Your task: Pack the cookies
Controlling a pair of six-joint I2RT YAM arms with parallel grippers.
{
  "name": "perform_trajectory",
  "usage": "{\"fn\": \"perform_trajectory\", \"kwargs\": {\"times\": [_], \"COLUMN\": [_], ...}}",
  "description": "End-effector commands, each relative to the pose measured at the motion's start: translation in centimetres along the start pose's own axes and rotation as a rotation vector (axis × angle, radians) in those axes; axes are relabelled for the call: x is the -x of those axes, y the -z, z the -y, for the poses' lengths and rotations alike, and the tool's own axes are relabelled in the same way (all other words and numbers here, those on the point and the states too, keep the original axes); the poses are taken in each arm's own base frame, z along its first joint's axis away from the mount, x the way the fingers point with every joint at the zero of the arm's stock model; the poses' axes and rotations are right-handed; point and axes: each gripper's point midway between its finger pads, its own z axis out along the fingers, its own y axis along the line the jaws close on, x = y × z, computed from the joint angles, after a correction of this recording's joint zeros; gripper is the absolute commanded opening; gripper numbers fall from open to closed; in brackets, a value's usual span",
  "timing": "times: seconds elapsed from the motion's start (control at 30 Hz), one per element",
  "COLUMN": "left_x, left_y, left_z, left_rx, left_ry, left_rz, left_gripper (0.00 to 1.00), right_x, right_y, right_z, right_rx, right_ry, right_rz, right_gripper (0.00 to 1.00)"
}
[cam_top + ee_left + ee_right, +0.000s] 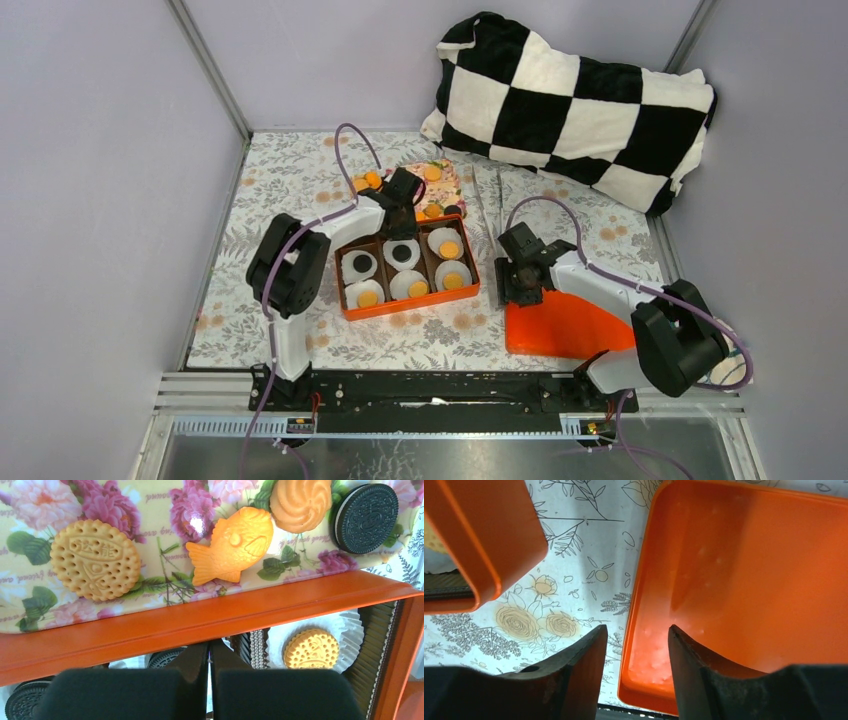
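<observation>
1. Since the surface is covered by a thin floral cloth point(280, 190), anything dragged rather than lifted could ruck it and shift what stands on it. The print is flat and matte.
2. The lid point(749, 580) is a shallow orange shell of smooth, glossy plastic with rounded corners, and it lies just right of the box, hollow side up as far as can be seen. The right hand point(636, 630) straddles its left rim with fingers apart, one inside and one outside, not yet clamped. A pinch on so thin and slick a wall may slip, or the lid may swing and strike the box.
3. The box point(410, 304) looks to be the same hard orange plastic and is split into three compartments. The left hand point(209, 647), clenched on nothing, hangs near its far wall. A low move there could nudge the box out of line for the lid.
4. The tray point(155, 525), glossy and printed with pink roses, sits just behind the box.
5. The cups point(350, 630) are white pleated paper, two lining each compartment. They look light, and a tilted lid could crush their rims.
6. The cookies point(95, 560) are rigid embossed discs, tan or dark. One sits in each cup, and others lie on the tray beside a fish-shaped one and a swirled one. Any cookie standing proud of its cup could stop the lid seating.
</observation>
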Motion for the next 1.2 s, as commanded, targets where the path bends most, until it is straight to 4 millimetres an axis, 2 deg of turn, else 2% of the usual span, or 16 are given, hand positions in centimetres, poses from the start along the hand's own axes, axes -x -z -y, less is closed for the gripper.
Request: {"fn": "perform_trajectory", "kwargs": {"times": [0.0,0.07,0.1,0.17,0.3,0.47,0.53,0.63,0.73,0.83,0.93,1.03,1.1,1.17], "left_x": [0.8,0.7,0.8,0.7,-0.3,0.0,0.6,1.5,1.8,1.4,0.3,-0.6,-1.1,-1.2], "left_y": [0.5,2.1,3.3,4.8,7.7,11.9,12.7,12.5,11.3,10.6,10.8,11.0,11.2,11.7], "left_z": [1.1,1.8,2.2,2.5,2.4,4.1,5.2,6.6,8.7,11.2,13.9,15.3,15.6,15.9], "left_rx": [-0.088,-0.135,-0.158,-0.183,-0.208,-0.308,-0.349,-0.383,-0.454,-0.565,-0.732,-0.835,-0.872,-0.923], "left_ry": [-0.029,-0.038,-0.045,-0.050,-0.042,-0.038,-0.048,-0.068,-0.105,-0.148,-0.182,-0.179,-0.164,-0.153], "left_rz": [0.042,0.060,0.076,0.088,0.083,0.119,0.124,0.119,0.087,0.033,-0.045,-0.105,-0.124,-0.129], "left_gripper": [0.00,0.00,0.00,0.00,0.00,0.00,0.00,0.02,0.22,0.33,0.43,0.47,0.48,0.54], "right_x": [-0.6,-0.9,-1.1,-1.4,-1.5,0.7,1.9,3.1,3.7,4.0,4.4,5.0,5.1,5.3], "right_y": [-1.4,-2.0,-2.3,-2.6,-2.6,0.4,2.2,4.7,6.9,9.1,11.3,12.7,13.0,13.0], "right_z": [-0.3,0.0,0.1,0.1,0.1,-0.3,-1.2,-2.3,-3.6,-5.6,-7.9,-9.0,-9.5,-10.0], "right_rx": [-0.011,-0.031,-0.038,-0.043,-0.057,-0.101,-0.082,-0.055,-0.002,0.112,0.238,0.291,0.308,0.327], "right_ry": [-0.009,-0.012,-0.011,-0.015,-0.011,0.049,0.069,0.107,0.167,0.252,0.339,0.403,0.434,0.451], "right_rz": [-0.019,-0.033,-0.040,-0.046,-0.046,0.047,0.087,0.136,0.157,0.170,0.197,0.219,0.203,0.196], "right_gripper": [0.47,0.38,0.37,0.33,0.19,0.04,0.01,0.00,0.00,0.00,0.01,0.01,0.01,0.01]}}
